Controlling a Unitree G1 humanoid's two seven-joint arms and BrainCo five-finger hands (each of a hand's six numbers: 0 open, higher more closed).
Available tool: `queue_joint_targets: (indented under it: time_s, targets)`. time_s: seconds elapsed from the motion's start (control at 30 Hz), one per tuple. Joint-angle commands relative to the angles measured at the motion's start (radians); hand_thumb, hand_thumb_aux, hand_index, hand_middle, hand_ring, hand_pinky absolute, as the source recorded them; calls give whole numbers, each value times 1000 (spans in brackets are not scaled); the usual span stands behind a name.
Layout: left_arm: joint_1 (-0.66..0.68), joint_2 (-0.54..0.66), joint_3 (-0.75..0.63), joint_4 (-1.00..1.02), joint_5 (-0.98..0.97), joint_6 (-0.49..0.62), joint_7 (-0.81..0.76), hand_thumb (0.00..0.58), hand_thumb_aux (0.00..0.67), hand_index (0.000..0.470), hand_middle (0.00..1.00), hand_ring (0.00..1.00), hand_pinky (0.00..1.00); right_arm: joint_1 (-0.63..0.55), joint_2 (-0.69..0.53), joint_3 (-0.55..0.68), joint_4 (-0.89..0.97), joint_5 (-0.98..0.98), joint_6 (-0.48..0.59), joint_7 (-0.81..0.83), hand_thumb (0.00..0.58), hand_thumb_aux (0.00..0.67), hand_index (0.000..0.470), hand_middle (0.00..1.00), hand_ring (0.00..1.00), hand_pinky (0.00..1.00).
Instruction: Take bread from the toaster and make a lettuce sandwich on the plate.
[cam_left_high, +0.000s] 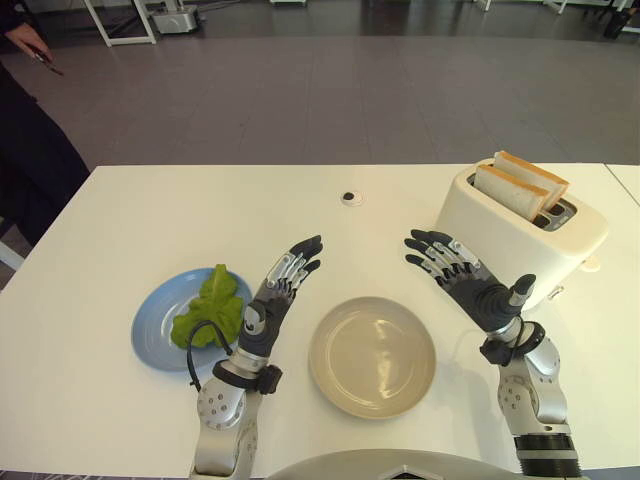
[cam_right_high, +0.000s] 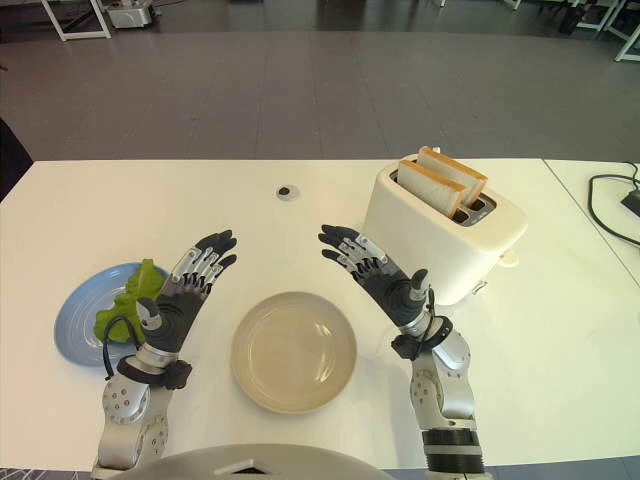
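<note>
A cream toaster (cam_left_high: 515, 232) stands at the right of the white table with two slices of bread (cam_left_high: 520, 185) sticking up from its slots. An empty beige plate (cam_left_high: 372, 355) lies near the front centre. Green lettuce (cam_left_high: 210, 310) rests on a blue plate (cam_left_high: 150, 325) at the left. My left hand (cam_left_high: 275, 295) hovers open between the two plates, fingers stretched forward, holding nothing. My right hand (cam_left_high: 460, 275) is open too, palm up, just left of the toaster's front and above the beige plate's right edge.
A small round black and white fitting (cam_left_high: 349, 198) sits in the tabletop behind the plates. A second table's edge (cam_right_high: 600, 200) adjoins at the right with a black cable (cam_right_high: 610, 200) on it. Bare tabletop lies between the plates and the far edge.
</note>
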Motion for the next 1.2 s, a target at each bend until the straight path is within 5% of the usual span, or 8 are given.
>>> queue_joint_targets:
  time_s: [0.03, 0.2, 0.3, 0.5, 0.73, 0.8, 0.87, 1.2]
  targets:
    - [5, 3, -5, 14, 13, 0, -1, 0, 0, 0, 0, 0, 0, -11, -4, 3, 15, -13, -1, 1, 0, 0, 0, 0, 0, 0]
    - [6, 2, -6, 15, 14, -1, 1, 0, 0, 0, 0, 0, 0, -15, -5, -2, -3, -16, -5, -15, 0, 0, 0, 0, 0, 0]
    - [13, -8, -17, 11, 32, -5, 13, 0, 0, 0, 0, 0, 0, -211, -163, -143, -32, -197, -24, -164, 0, 0, 0, 0, 0, 0]
    - [-3, -31, -57, 31, 81, -13, 32, 0, 0, 0, 0, 0, 0, -610, -618, -143, 578, -734, -194, -422, 0, 0, 0, 0, 0, 0]
    - [-22, -35, -72, 47, 92, -14, 36, 0, 0, 0, 0, 0, 0, -740, -708, 10, 1008, -967, -330, -658, 0, 0, 0, 0, 0, 0]
    - [-23, -34, -75, 47, 93, -13, 37, 0, 0, 0, 0, 0, 0, -755, -707, 30, 1058, -971, -360, -684, 168, 105, 74, 0, 0, 0]
    - [-20, -34, -76, 45, 93, -15, 39, 0, 0, 0, 0, 0, 0, -776, -705, 47, 1096, -972, -378, -702, 464, 370, 260, 0, 0, 0]
    - [-7, -29, -74, 34, 94, -20, 49, 0, 0, 0, 0, 0, 0, -803, -681, 80, 1129, -924, -458, -695, 574, 604, 424, 0, 0, 0]
